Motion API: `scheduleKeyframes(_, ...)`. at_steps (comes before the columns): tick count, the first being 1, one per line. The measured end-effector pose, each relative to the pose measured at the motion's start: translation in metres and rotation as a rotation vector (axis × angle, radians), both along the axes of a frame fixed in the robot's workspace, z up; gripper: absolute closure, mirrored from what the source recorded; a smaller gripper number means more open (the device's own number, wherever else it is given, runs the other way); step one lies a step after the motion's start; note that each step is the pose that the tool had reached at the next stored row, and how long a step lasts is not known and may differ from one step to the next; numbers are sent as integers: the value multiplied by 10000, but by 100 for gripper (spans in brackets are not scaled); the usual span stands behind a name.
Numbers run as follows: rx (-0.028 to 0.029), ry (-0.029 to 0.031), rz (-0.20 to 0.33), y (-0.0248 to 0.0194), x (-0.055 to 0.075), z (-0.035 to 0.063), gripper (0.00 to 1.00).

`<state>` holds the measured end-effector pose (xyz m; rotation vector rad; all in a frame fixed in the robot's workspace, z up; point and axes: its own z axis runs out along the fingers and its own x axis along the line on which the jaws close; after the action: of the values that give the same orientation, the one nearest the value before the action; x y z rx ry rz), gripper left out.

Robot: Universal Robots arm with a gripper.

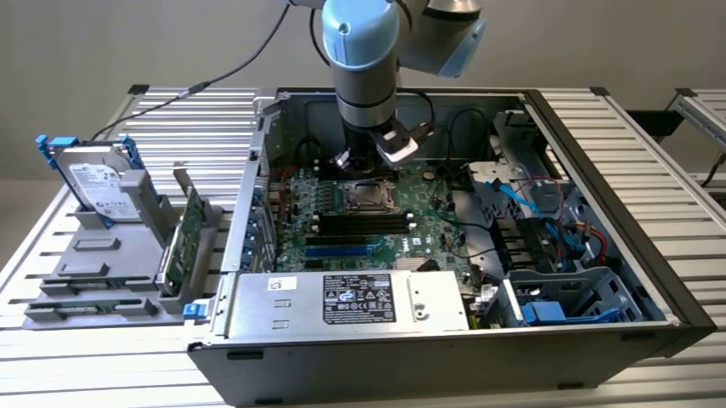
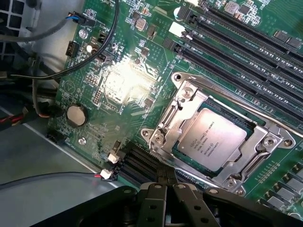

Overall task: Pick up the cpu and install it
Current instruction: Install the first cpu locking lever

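A robot arm reaches down into an open computer case (image 1: 669,289). Its gripper (image 2: 166,182) hangs just above the green motherboard (image 2: 123,85) with its fingers pressed together, holding nothing. The cpu (image 2: 213,138) sits in its metal-framed socket (image 2: 182,106) near the motherboard's middle, beside the black memory slots (image 2: 236,47).

A grey cylindrical robot arm (image 1: 365,76) is wearing pale-blue joint caps, carrying a black, bolt-studded gripper (image 2: 166,182) and a black cable.

tbh nothing's really readable, just tiny etched lines on the cpu (image 2: 211,139) and a blurry black sticker (image 1: 356,298).
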<state>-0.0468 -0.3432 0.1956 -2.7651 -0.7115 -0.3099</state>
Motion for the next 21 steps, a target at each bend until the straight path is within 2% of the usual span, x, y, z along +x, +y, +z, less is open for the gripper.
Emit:
scheduleKeyframes(5, 1, 13, -46, 0, -16, 86, 89)
scheduleKeyframes(12, 1, 70, -45, 1, -70, 227, 89)
scheduleKeyframes(21, 0, 84, -45, 31, -183, 268, 89)
